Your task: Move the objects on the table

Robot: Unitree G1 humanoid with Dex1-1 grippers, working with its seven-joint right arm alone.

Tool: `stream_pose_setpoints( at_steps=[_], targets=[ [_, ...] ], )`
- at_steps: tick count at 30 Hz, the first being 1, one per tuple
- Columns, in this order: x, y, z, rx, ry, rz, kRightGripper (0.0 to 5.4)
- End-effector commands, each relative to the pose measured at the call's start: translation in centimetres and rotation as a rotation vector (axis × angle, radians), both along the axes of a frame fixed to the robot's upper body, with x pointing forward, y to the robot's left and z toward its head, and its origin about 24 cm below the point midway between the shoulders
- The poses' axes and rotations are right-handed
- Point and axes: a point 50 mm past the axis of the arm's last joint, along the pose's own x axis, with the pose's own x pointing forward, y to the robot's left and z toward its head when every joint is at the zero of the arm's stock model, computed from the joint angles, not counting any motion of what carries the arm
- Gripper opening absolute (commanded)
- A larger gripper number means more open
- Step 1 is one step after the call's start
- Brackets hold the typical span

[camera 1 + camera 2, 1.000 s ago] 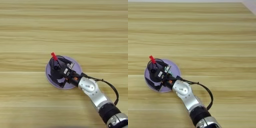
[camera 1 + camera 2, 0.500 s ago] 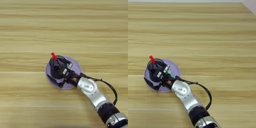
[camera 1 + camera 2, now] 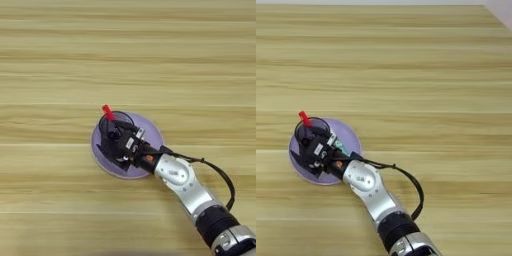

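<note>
Your right arm (image 3: 182, 182) came in from the lower right corner and reached diagonally up and to the left across the wooden table (image 3: 128, 55). Its silver forearm ended in the black gripper (image 3: 116, 143), which was over the round lilac plate (image 3: 152, 130). A thin black cable (image 3: 220, 172) made a loop from the wrist back to the forearm.

The small black wire-mesh pen cup (image 3: 113, 123) was on the far left part of the plate, and its round rim was visible just beyond the gripper. The red-capped marker (image 3: 107, 112) stood out of the cup and leaned up and to the left, so that its red cap passed over the edge of the plate. The gripper was right against the near side of the cup, and its two black fingers were still spread, but closing; I could not tell if they were holding the cup, because the black parts ran into each other there.

In the right eye view a small green piece (image 3: 340, 148) appeared on the plate, just beside the wrist. The black pen could not be made out in either view.
</note>
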Motion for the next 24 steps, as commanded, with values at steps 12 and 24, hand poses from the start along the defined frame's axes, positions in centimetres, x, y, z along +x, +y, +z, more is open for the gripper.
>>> stream_pose_setpoints(
  at_steps=[12, 24],
  targets=[
    [2.04, 0.21, 2.31, -0.004, -0.129, -0.025, 2.11],
    [2.05, 0.24, 2.39, 0.002, -0.135, -0.024, 1.34]
  ],
)
